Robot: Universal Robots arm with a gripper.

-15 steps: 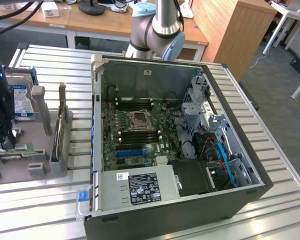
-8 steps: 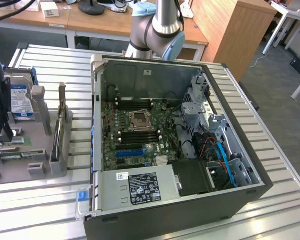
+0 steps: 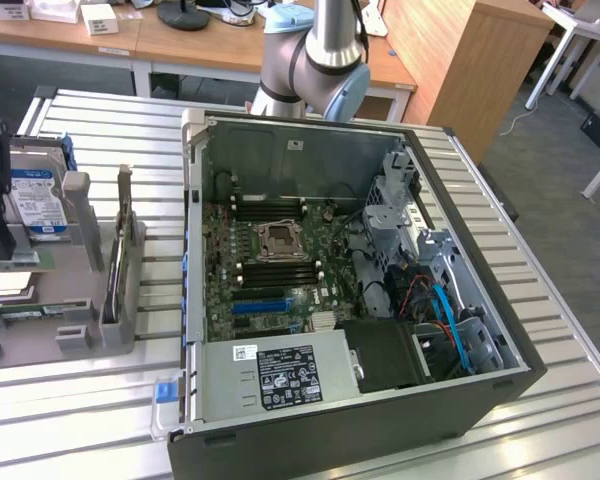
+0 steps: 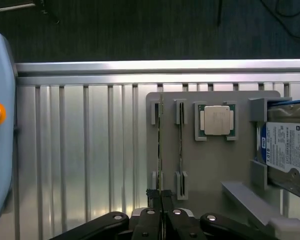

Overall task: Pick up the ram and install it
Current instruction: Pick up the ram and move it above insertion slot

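Pincer (image 4: 161, 200) tips pressed together, gripping the ram (image 4: 160, 145), held edgewise above grey holder (image 4: 210, 165)

Bright, even room light falls from overhead onto the slatted table (image 3: 90, 400), and shadows stay soft. In the wrist view, the slats beside the grey tray (image 4: 210, 160) carry long pale streaks of glare. These are strongest on the rail (image 4: 140, 67) beyond the tray; past it the floor goes dark. Above the tray the ram (image 4: 160, 145) reads as 1 thin shaded line. To the exterior view's right of the tray, the computer case (image 3: 360, 270) shades its own interior — 1 bay nearly black.
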